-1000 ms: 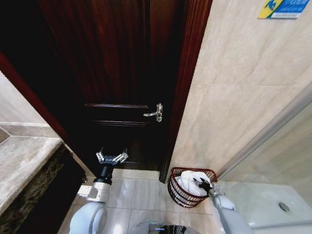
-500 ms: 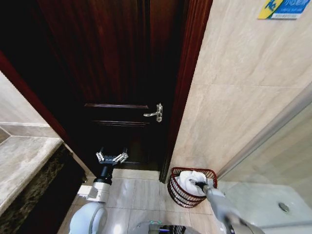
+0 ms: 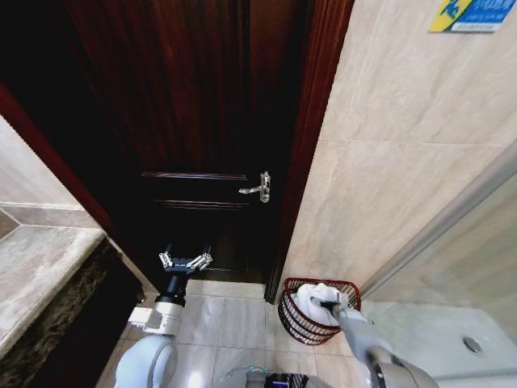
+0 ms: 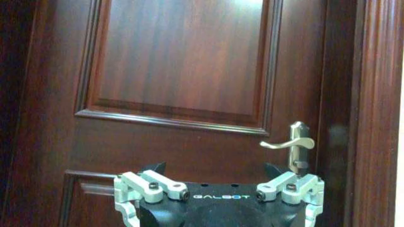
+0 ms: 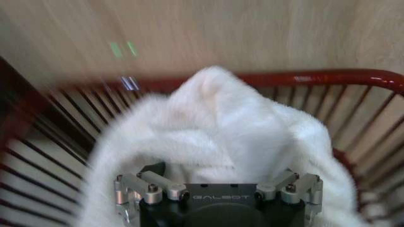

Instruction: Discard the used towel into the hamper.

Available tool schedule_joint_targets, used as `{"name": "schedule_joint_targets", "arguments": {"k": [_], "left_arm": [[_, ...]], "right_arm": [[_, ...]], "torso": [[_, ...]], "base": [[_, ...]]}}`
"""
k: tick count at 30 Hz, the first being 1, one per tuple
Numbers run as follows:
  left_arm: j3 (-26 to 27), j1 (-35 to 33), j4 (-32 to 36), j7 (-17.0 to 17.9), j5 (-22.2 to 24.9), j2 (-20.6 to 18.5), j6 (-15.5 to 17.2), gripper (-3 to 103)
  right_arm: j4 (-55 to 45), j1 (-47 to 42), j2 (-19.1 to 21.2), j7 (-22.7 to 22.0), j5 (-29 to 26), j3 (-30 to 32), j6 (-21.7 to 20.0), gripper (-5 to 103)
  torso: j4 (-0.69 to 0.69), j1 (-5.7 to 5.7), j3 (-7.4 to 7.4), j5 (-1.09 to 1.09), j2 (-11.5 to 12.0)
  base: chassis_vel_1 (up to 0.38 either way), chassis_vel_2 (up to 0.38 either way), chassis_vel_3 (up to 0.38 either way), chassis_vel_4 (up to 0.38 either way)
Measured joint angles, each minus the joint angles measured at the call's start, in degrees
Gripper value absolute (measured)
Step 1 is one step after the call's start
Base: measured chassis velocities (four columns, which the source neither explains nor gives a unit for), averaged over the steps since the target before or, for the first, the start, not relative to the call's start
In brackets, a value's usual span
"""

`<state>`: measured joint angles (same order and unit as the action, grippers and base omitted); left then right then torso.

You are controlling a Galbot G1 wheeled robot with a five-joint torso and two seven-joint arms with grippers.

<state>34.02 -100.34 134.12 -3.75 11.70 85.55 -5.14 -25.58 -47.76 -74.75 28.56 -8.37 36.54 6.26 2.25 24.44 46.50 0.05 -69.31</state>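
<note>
The white towel lies bunched inside the hamper, a small red-brown open-weave basket on the floor against the tiled wall right of the door. My right gripper reaches into the hamper from the near side, low over the towel. In the right wrist view the towel piles up just ahead of the right gripper, whose jaws stand spread wide, one fingertip hidden by the cloth; the hamper's rim curves behind. My left gripper is held up before the door, open and empty.
A dark wooden door with a metal lever handle fills the middle; the handle also shows past the left gripper. A stone counter is at the left. A shower tray with a drain is at the right.
My right arm has swung leftward, and its gripper sits slightly farther left over the towel in the hamper. The towel stays in the hamper. The left arm has not moved.
</note>
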Motion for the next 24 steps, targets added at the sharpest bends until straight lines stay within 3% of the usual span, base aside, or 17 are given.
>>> {"name": "schedule_joint_targets", "arguments": {"k": [6, 10, 13, 18, 21, 24], "left_arm": [[0.0, 0.0, 0.0, 0.0, 0.0, 0.0, 0.0, 100], [0.0, 0.0, 0.0, 0.0, 0.0, 0.0, 0.0, 100], [0.0, 0.0, 0.0, 0.0, 0.0, 0.0, 0.0, 100], [0.0, 0.0, 0.0, 0.0, 0.0, 0.0, 0.0, 100], [0.0, 0.0, 0.0, 0.0, 0.0, 0.0, 0.0, 100], [0.0, 0.0, 0.0, 0.0, 0.0, 0.0, 0.0, 100]], "right_arm": [[-5.8, -4.4, -0.9, -0.7, -2.7, 0.1, 2.8, 100], [-14.9, -10.1, -0.3, -1.3, -2.4, 0.0, 4.3, 100], [-25.4, -16.4, 0.1, -4.7, -1.5, 0.1, 5.1, 100], [-34.7, -23.2, -0.5, -8.0, -0.5, 0.9, 4.2, 100], [-42.9, -29.4, -2.3, -12.4, 0.0, 1.6, 4.2, 100], [-48.4, -33.4, -3.7, -14.0, 0.1, 2.1, 4.9, 100]], "torso": [[0.08, 0.02, 0.01, -0.01, 0.0], [0.04, 0.03, 0.02, -0.05, 0.0], [0.04, 0.03, 0.02, -0.06, -0.1], [0.03, 0.02, 0.02, -0.08, -0.1], [0.04, 0.03, 0.03, -0.08, -0.1], [0.04, 0.03, 0.03, -0.02, -0.1]], "base": [[0.0, 0.0, 0.0, 0.0], [0.0, 0.0, 0.0, 0.0], [0.0, 0.0, 0.0, 0.0], [0.0, 0.0, 0.0, 0.0], [0.0, 0.0, 0.0, 0.0], [0.0, 0.0, 0.0, 0.0]]}}
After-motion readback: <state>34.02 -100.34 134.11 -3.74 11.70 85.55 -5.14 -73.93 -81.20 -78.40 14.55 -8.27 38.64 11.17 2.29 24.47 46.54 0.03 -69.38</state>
